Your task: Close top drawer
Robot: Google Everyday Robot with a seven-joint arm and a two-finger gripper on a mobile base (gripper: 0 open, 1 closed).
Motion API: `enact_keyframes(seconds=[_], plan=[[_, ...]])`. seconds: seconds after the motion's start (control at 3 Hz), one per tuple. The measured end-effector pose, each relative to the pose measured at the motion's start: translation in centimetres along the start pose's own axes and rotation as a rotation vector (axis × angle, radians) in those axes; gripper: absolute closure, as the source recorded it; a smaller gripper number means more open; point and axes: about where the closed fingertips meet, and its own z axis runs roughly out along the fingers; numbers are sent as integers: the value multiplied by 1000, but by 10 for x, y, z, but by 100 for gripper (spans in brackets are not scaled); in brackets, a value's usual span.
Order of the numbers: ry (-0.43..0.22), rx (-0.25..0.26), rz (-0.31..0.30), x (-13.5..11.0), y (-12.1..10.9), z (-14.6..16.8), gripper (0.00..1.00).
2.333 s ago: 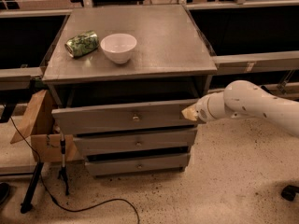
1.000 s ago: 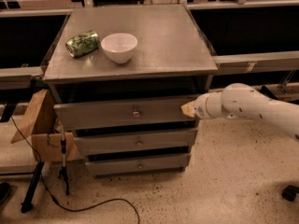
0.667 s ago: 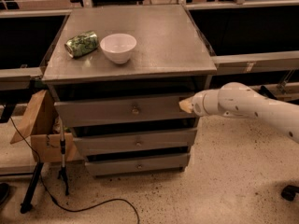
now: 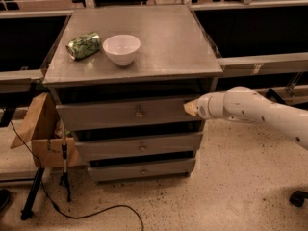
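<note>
Gripper (image 4: 189,108) at right end of top drawer (image 4: 106,114) front panel, tip against it; closed. Drawer runs left from gripper, brass knob (image 4: 139,113) left of tip, dark gap above panel. Two lower drawers (image 4: 139,147) below-left of gripper. White bowl (image 4: 121,48) and green can (image 4: 83,45) on cabinet top (image 4: 168,42), up-left, well apart from gripper. Cardboard box (image 4: 41,138) far left.

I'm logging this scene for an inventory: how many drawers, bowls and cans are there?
Drawers: 3 (top drawer, middle drawer, bottom drawer)
Bowls: 1 (white bowl)
Cans: 1 (green can)
Total: 5
The gripper is at the right end of the top drawer's front.
</note>
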Motion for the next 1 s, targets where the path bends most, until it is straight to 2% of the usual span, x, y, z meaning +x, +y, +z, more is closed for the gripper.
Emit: enact_keyframes(seconds=[0.67, 1.0], plan=[[2, -3, 19, 3, 0, 1, 100], [27, -10, 41, 11, -5, 5, 100]])
